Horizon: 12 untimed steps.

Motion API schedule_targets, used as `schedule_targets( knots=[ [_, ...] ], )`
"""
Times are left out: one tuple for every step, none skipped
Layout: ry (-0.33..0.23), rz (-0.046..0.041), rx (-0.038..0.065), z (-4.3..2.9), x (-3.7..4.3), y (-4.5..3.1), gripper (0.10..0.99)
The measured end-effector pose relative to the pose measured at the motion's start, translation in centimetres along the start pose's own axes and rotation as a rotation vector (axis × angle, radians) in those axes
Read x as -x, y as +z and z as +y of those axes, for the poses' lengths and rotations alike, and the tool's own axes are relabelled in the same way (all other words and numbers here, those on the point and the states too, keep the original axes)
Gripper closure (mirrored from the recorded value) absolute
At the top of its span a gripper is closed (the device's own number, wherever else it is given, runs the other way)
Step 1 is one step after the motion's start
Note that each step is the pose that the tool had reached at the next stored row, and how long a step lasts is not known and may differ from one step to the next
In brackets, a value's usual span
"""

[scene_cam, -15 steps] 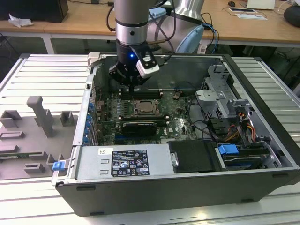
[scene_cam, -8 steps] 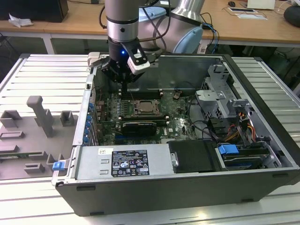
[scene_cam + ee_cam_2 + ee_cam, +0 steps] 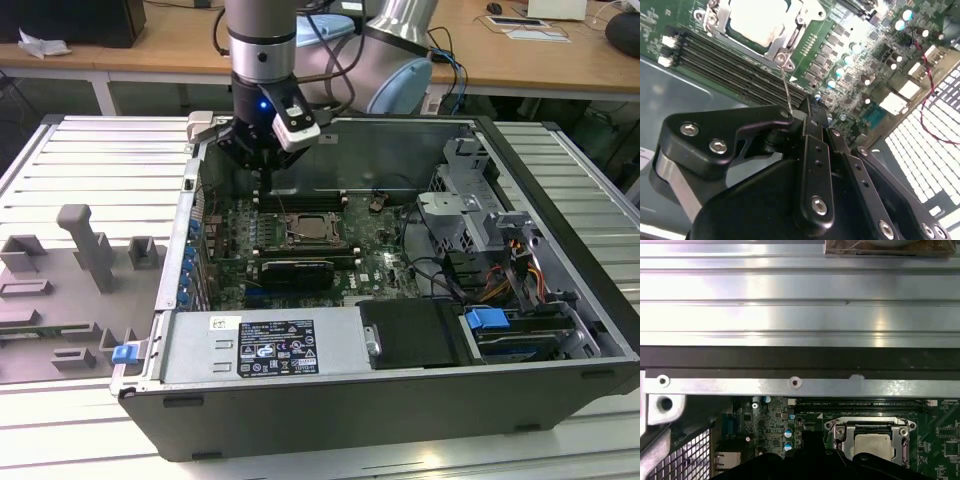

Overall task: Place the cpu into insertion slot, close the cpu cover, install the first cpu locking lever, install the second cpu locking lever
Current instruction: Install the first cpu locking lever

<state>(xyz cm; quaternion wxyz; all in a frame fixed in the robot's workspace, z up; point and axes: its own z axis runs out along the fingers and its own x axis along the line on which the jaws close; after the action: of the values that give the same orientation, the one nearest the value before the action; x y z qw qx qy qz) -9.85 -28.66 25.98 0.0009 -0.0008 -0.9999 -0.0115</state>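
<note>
Inside the open computer case, the insertion slot [image 3: 288, 215] sits in the green board. The pale cpu [image 3: 757, 20] [image 3: 872, 444] lies in it, framed by the silvery cpu cover [image 3: 785, 42] [image 3: 840, 432], which is down over it. A thin wire locking lever [image 3: 786, 90] rises from the socket's corner up to my fingertips. My gripper [image 3: 262, 172] [image 3: 812, 107] hangs just behind the socket toward the exterior view's left, above the memory slots, with its fingers closed together at the lever's end.
Long dark memory slots [image 3: 725, 62] run beside the socket. A black card [image 3: 295, 270] lies in front of it, with the power supply [image 3: 265, 345] nearer still. Drive cage and cables [image 3: 480, 230] fill the right. The case wall [image 3: 800, 385] is close behind my gripper.
</note>
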Motion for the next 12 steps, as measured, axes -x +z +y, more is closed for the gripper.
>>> schedule_targets(
  knots=[
    [0.000, 0.0003, 0.000, 0.00, 0.31, -0.01, 0.980],
    [0.000, 0.0004, 0.000, 0.00, 0.56, 0.00, 0.980],
    [0.000, 0.0008, 0.000, 0.00, 0.90, 0.00, 0.980],
    [0.000, 0.0010, 0.000, 0.01, 1.12, -0.01, 0.980],
    [0.000, 0.0010, 0.000, 0.01, 1.50, 0.00, 0.980],
    [0.000, 0.0011, 0.000, 0.01, 1.78, 0.00, 0.980],
    [0.000, 0.0012, 0.000, 0.01, 2.05, 0.00, 0.980],
    [0.000, 0.0017, 0.000, 0.01, 2.61, 0.02, 0.980],
    [0.000, 0.0022, 0.000, 0.02, 3.03, 0.04, 0.980],
    [0.000, 0.0028, 0.000, 0.02, 3.55, 0.07, 0.980],
    [0.000, 0.0033, 0.000, 0.02, 3.93, 0.09, 0.980],
    [0.000, 0.0042, 0.000, 0.02, 4.32, 0.11, 0.980]
  ],
)
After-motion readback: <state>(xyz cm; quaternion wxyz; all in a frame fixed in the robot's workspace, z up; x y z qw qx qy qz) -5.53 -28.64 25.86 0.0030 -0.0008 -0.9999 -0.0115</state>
